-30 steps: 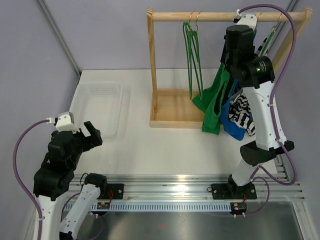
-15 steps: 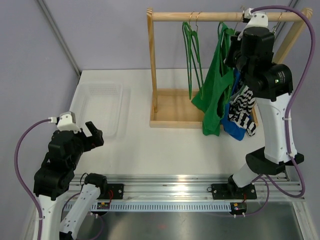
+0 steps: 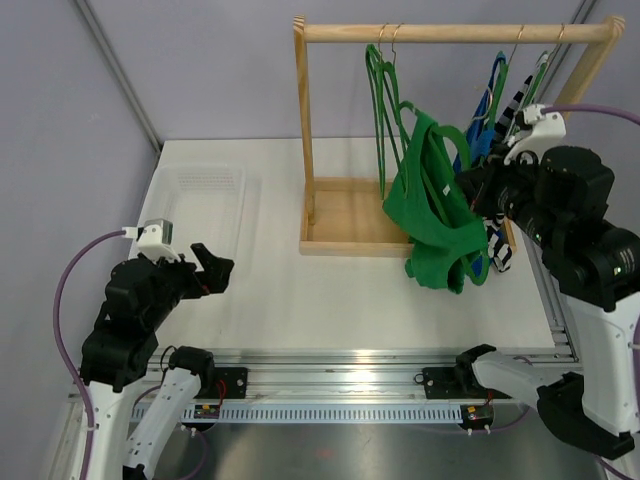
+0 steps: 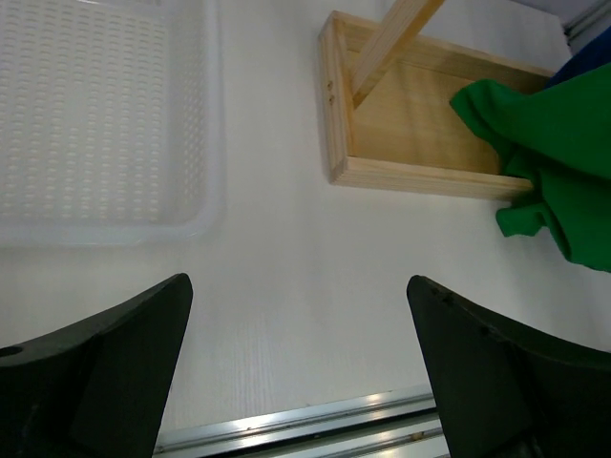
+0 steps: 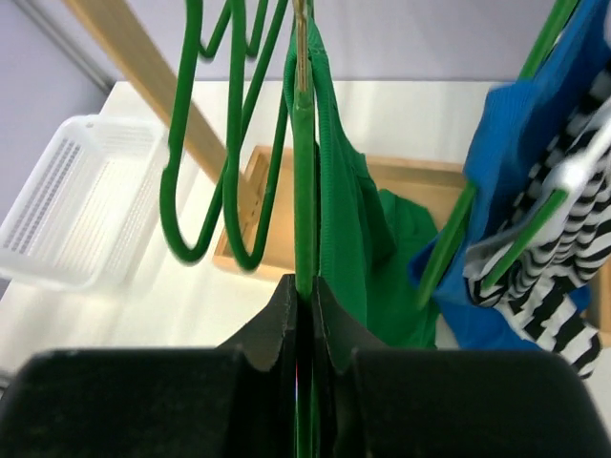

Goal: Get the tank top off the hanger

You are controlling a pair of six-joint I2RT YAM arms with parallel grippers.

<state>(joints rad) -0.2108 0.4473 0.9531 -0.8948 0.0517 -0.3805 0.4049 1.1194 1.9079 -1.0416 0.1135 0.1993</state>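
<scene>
- 1 green tank top point(image 3: 432, 205) hangs on its hanger point(image 5: 304, 172), on the near side of the rack point(image 3: 450, 32), to the right.
- It may slip or swing, since just 1 thin pinch holds it.
- Right gripper point(image 5: 304, 286) is pinched tight on the hanger.
- Left gripper point(image 4: 298, 286) gapes wide, holding nothing.

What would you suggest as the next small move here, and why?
I would probably bring the left gripper across to grasp the tank top near its hem. The right gripper is shut on the hanger that carries it, and the left stands open, empty, by the basket.
</scene>
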